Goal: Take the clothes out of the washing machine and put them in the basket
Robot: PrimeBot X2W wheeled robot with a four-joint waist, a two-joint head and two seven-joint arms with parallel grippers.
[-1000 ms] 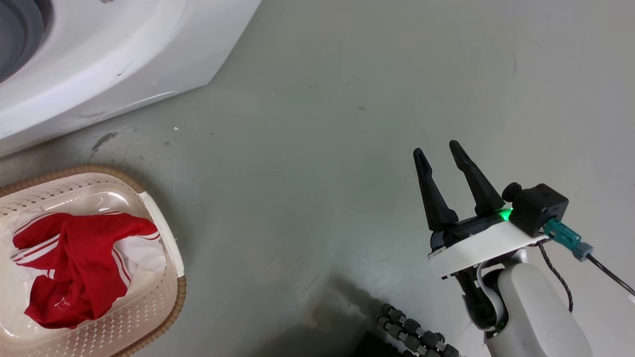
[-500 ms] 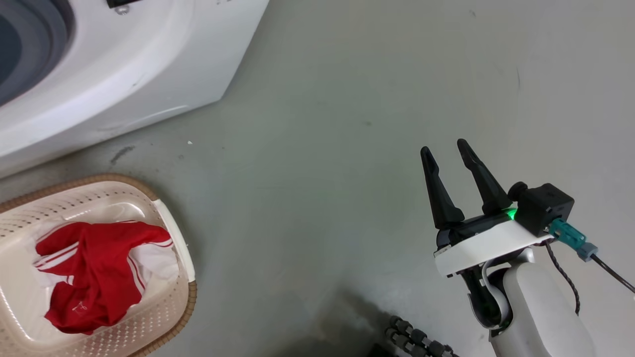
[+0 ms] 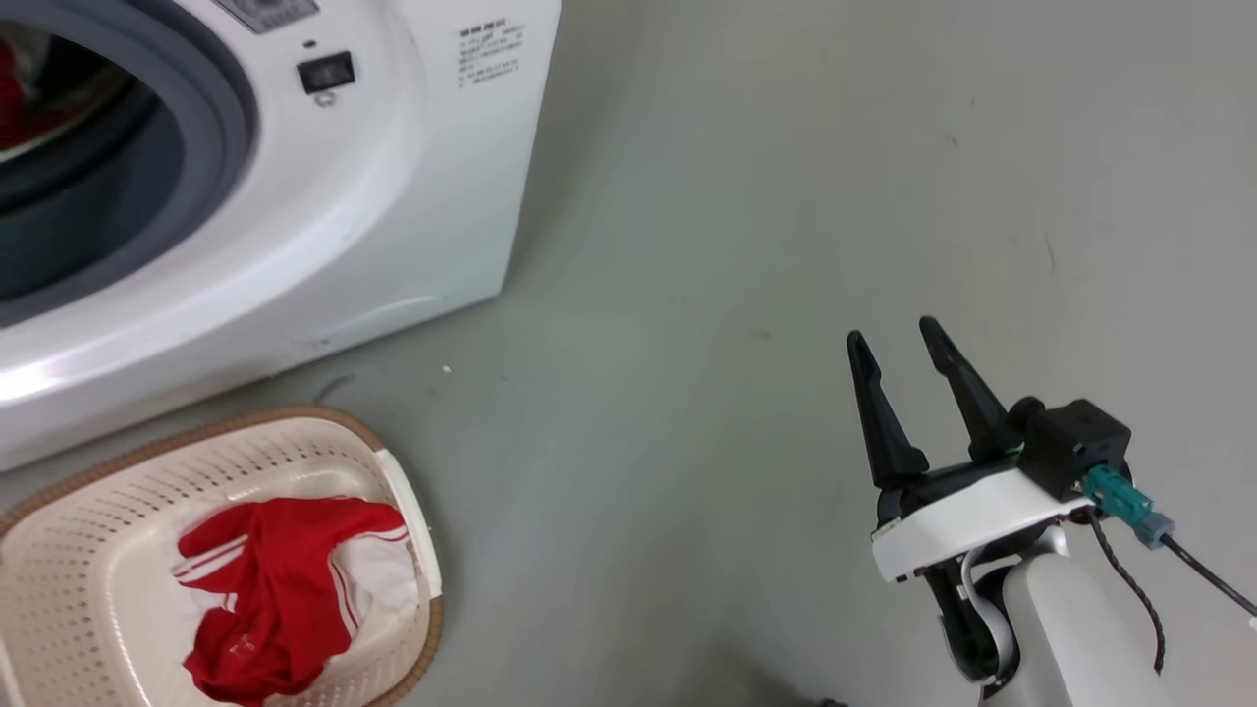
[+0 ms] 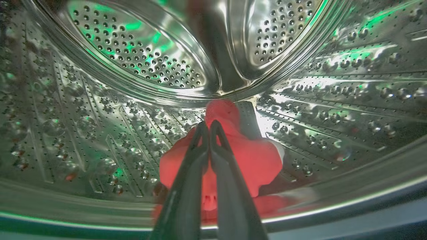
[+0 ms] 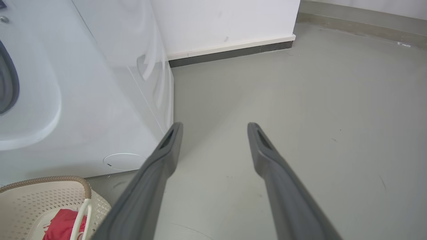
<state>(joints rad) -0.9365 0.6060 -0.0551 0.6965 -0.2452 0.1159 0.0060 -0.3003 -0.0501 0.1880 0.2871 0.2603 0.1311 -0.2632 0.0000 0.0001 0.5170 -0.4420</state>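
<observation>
A red garment [image 4: 257,156] lies bunched at the bottom of the washing machine's [image 3: 393,196] perforated steel drum [image 4: 140,63]. My left gripper [image 4: 208,124] is inside the drum, its fingers pressed together on the cloth's raised fold. Another red garment with white stripes [image 3: 275,599] lies in the cream basket [image 3: 98,511], which stands on the floor in front of the washer. A sliver of red [image 3: 10,98] shows through the porthole. My right gripper [image 3: 899,339] hovers open over bare floor, well right of the basket, with nothing between its fingers [image 5: 166,146].
The grey floor [image 3: 687,245] spreads to the right of the washer. A white wall with a dark skirting [image 5: 230,53] runs behind it. The basket [image 5: 33,200] sits close against the washer's lower front panel.
The head camera has tilted up, so the washer's porthole has come into the picture and the basket sits lower and further right in it. The right gripper stays open and has risen a little.
</observation>
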